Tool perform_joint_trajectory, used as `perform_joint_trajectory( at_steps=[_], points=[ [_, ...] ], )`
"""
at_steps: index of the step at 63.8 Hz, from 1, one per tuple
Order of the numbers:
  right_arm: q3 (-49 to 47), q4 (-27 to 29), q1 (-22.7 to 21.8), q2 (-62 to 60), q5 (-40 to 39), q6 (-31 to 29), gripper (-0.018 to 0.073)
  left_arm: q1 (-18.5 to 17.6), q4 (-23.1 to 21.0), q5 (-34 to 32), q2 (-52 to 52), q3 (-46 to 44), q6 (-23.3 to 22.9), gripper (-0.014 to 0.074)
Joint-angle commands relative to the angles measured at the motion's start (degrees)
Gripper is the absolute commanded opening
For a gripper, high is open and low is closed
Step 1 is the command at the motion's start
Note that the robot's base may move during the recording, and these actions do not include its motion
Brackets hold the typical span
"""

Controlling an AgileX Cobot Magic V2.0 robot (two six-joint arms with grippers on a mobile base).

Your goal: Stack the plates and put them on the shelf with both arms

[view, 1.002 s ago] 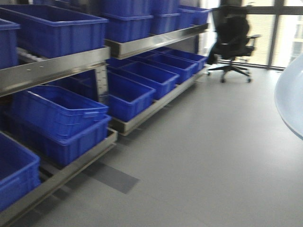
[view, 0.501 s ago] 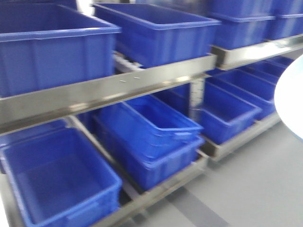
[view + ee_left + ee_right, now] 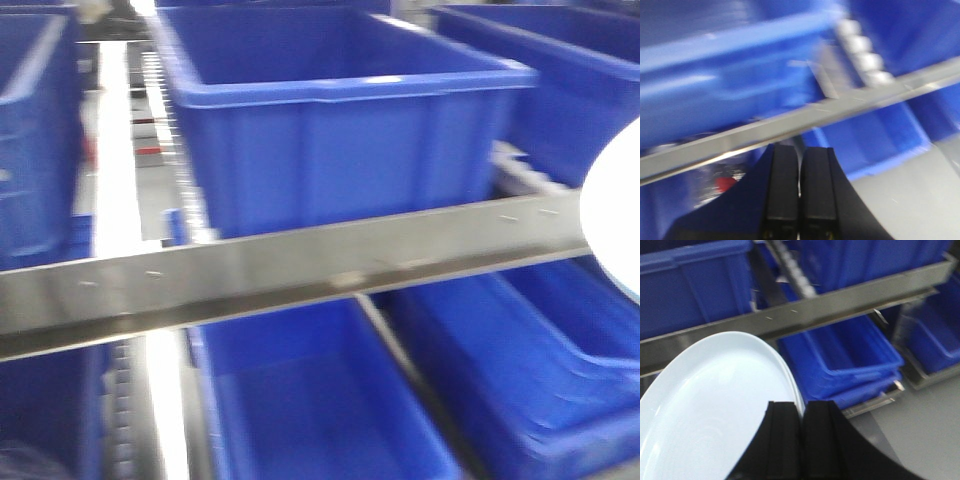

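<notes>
Plates (image 3: pixel 705 415) fill the near left of my right wrist view, pale and glossy. A second rim shows just behind the first along the right edge, so I read them as stacked. My right gripper (image 3: pixel 801 407) is closed down on that edge. Its two black fingers are pressed almost together, with only a thin seam between them where the rim goes in. How deep the rim sits I cannot make out.

My left gripper (image 3: pixel 800 150) is also fully closed, finger against finger. I see nothing between them, though that view is badly smeared.

Just past the plates a steel shelf rail (image 3: pixel 840 302) runs across at a slant. Blue bins (image 3: pixel 840 355) are nested below it on the right, over grey floor (image 3: pixel 920 430). More blue bins stand above and behind the rail. From the left wrist, a row of pale rollers (image 3: pixel 860 45) shows beyond the rail.

In the front view the plates are cut off by the right edge. Everything farther back is blurred.
</notes>
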Motion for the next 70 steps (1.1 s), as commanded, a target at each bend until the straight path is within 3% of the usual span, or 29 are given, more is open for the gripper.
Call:
perform_joint_trajectory(
  at_steps=[1,70],
  points=[
    [-1.75,-0.63,-0.46,0.19,-5.2,-0.11,0.0028,0.18,-0.31,-4.34,-0.29,-1.5,-0.57,0.0086],
    [-1.75,-0.63,-0.46,0.19,-5.2,-0.11,0.0028,0.18,-0.31,-4.34,-0.29,-1.5,-0.57,0.0087]
  ],
)
